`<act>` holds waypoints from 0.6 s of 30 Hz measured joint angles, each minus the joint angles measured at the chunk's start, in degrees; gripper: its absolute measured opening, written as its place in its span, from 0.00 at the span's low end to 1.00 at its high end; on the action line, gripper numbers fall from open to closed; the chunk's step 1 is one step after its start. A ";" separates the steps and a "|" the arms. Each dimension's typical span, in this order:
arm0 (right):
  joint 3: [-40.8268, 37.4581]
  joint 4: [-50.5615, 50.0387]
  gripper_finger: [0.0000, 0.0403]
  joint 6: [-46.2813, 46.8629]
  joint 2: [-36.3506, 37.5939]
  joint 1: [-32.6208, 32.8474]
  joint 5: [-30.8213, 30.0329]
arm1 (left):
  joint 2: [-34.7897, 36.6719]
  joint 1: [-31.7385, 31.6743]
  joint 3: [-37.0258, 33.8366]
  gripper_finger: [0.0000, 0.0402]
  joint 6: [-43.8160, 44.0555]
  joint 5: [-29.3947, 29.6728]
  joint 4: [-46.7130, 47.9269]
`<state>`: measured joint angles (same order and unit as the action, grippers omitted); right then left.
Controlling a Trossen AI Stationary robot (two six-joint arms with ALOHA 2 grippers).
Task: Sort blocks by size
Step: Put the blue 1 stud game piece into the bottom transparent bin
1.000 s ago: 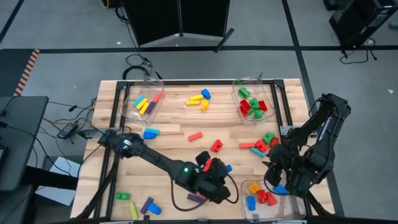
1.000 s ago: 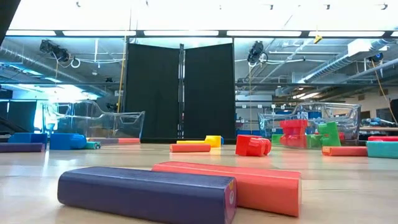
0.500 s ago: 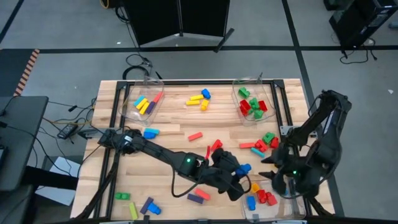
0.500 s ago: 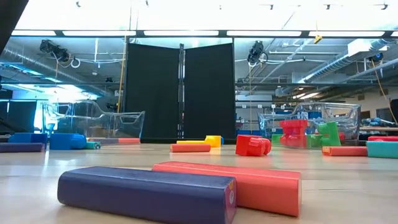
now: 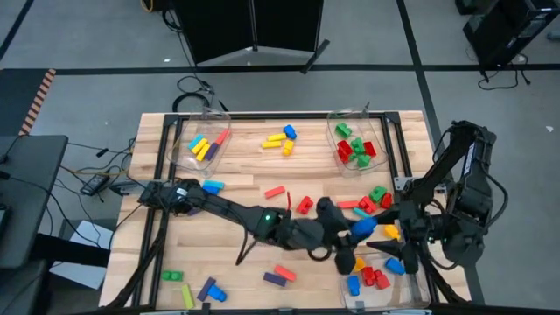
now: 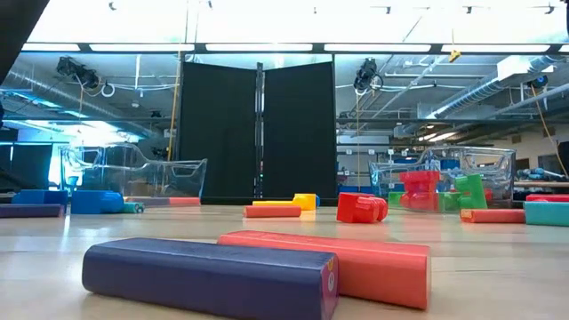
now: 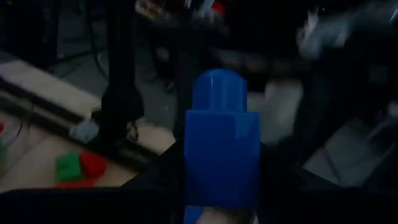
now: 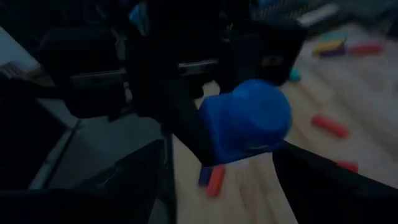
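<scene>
My left gripper (image 5: pixel 354 234) reaches across the table's near side to its right part and is shut on a blue block (image 5: pixel 362 227), which fills the left wrist view (image 7: pixel 222 143). My right gripper (image 5: pixel 391 251) hovers just right of it, open. In the right wrist view its fingers (image 8: pixel 149 180) stand wide on either side of the blue block's round stud (image 8: pixel 249 124) without touching it. Other blocks lie scattered on the wood: a red one (image 5: pixel 275 192), a purple bar (image 6: pixel 209 276) and an orange-red bar (image 6: pixel 356 262). My left gripper pinches the blue block's two opposite sides (image 7: pixel 193 180) between its fingers, at the end away from the stud. The fingers come nearly level from the table's left and lie along the block. The block is lifted clear, its stud end (image 7: pixel 219 90) pointing toward my right gripper.
Three clear bins stand on the table: far left (image 5: pixel 201 144) with yellow and purple blocks, far right (image 5: pixel 354 144) with red and green ones, near right (image 5: pixel 367 276) with red and blue ones. A green and red cluster (image 5: pixel 374 198) lies below the arms.
My left gripper has carried the blue block up and toward the table's right edge, from the near middle to beside my right gripper, tipping from pointing down to nearly level. My right gripper has risen and tipped up from over the near-right bin.
</scene>
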<state>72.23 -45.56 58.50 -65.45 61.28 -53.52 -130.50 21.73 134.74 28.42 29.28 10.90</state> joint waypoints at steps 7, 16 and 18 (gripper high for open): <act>0.02 9.38 0.75 -11.94 0.24 -0.05 -6.77 | 0.00 -0.91 0.00 0.34 -1.22 -1.52 -7.19; 0.00 20.81 0.71 -23.60 2.01 -0.03 -7.25 | 0.04 -0.88 0.04 0.34 -2.81 -2.85 -11.31; 0.00 22.35 0.70 -25.01 2.55 -0.03 -7.12 | 0.04 -0.87 0.04 0.34 -3.85 -3.04 -12.71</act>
<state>72.23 -23.22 33.49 -62.90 61.25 -60.64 -130.45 20.86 134.78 24.57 26.24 -1.81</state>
